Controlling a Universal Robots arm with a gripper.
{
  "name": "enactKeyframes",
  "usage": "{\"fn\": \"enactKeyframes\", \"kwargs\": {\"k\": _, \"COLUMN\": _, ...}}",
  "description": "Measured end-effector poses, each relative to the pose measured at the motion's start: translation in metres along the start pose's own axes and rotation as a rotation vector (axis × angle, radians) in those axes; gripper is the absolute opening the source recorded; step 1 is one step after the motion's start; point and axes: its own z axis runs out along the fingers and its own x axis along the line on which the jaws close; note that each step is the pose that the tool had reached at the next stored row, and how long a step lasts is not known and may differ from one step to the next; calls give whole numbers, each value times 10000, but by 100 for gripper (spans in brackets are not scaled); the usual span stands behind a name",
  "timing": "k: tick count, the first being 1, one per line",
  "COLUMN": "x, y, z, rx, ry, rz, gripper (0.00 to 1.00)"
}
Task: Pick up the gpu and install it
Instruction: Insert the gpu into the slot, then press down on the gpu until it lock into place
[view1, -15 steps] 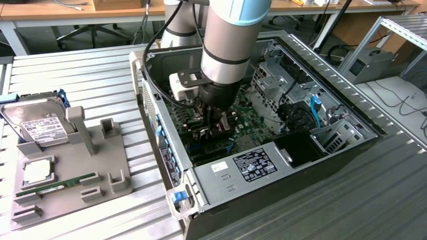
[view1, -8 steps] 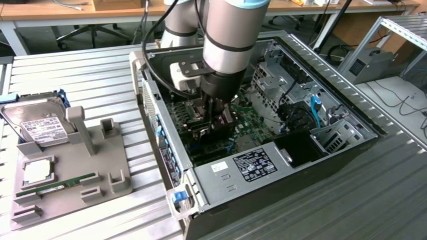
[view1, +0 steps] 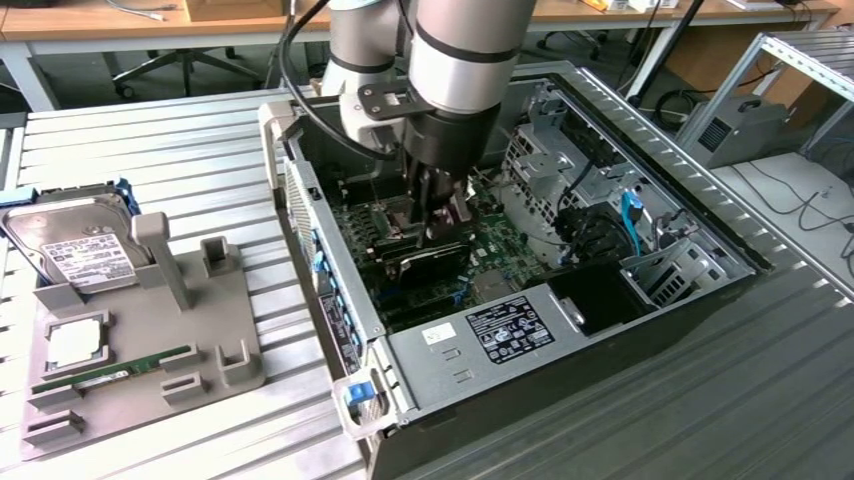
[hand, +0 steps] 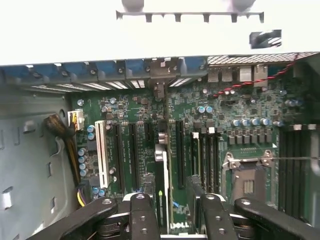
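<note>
Gripper (view1: 434, 232) reaches down inside the open computer case (view1: 694, 225), the gpu (hand: 162, 195) edge-on between its part-open fingers, not gripped. The card's long axis runs parallel to the motherboard (hand: 240, 107) expansion slots, directly below the gripper, bracket end toward the case's rear wall.

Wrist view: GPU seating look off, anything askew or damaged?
Nothing stands out. The thin dark GPU card stands edge-on between the end effector fingers, in line with the green motherboard slots. No visible damage.
</note>
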Motion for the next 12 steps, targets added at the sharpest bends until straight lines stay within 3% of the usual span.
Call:
{"fn": "enactKeyframes", "kwargs": {"k": 3, "x": -17, "y": -1, "z": -77, "rx": -1, "ry": 1, "rz": 0, "gripper": 40}}
{"fn": "enactKeyframes", "kwargs": {"k": 12, "x": -19, "y": -1, "z": -81, "rx": 0, "ry": -1, "rz": 0, "gripper": 40}}
